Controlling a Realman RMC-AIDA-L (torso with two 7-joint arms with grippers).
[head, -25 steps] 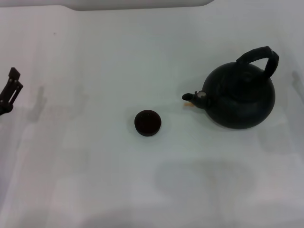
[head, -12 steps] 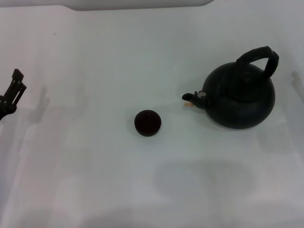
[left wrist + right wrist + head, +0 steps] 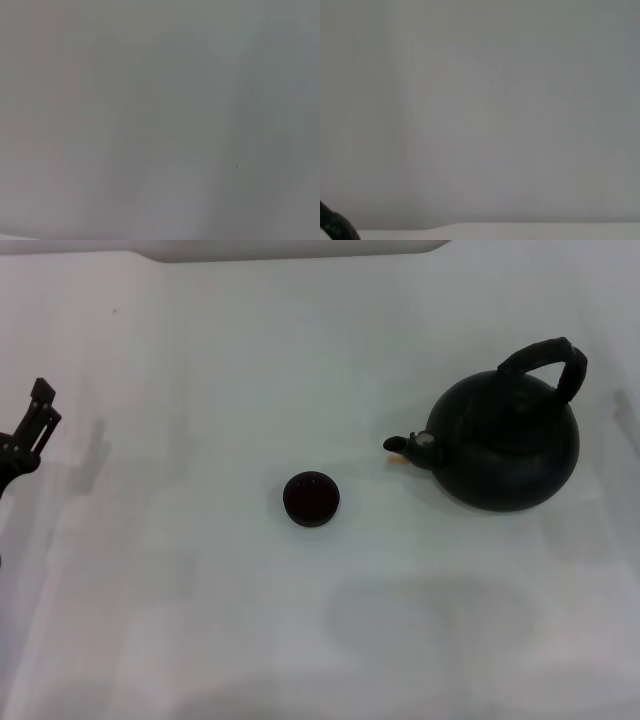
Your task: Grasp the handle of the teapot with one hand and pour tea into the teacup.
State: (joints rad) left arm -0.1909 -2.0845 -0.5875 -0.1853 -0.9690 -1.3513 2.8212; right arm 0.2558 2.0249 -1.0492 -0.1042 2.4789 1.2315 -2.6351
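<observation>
A plain white table [image 3: 200, 620] fills the head view. The left hand [image 3: 25, 430] shows only at the left edge, above the surface, holding nothing; its fingers are spread. Well apart from it, toward the middle, sits the teacup [image 3: 311, 498]. Farther still, beyond the cup, stands the teapot [image 3: 505, 440], spout toward the cup, its handle [image 3: 545, 358] arching overhead, untouched. The right hand is out of sight.
</observation>
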